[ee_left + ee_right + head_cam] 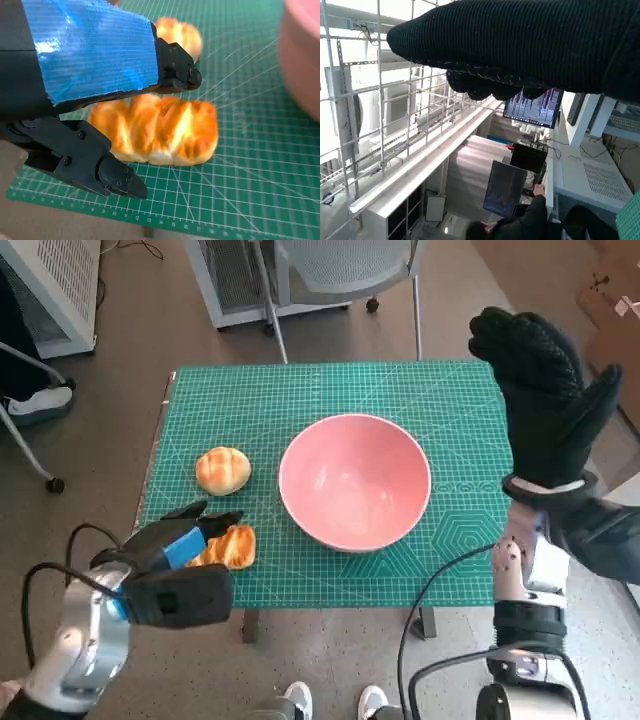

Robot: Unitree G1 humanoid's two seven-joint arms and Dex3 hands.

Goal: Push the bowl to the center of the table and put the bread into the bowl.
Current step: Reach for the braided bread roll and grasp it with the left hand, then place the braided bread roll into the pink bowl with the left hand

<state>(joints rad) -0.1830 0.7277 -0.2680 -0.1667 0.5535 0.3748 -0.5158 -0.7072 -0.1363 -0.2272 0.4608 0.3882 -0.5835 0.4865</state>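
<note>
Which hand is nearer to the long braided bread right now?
The left hand. Its fingers straddle the braided bread, not visibly touching. The right hand is raised off the table's far right side, beyond the bowl.

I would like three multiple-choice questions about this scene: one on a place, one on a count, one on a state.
1. Where is the pink bowl?
A. near the middle of the green mat
B. on the floor
C. in the right hand

2. How many pieces of bread lie on the mat?
A. one
B. two
C. four

3. What is in the bowl?
A. a bread roll
B. a spoon
C. nothing

Answers:
1 A, the bowl stands about mid-mat.
2 B, a round roll and a long bread beside the left hand.
3 C, its inside shows bare; the right hand is raised, holding nothing.
</note>
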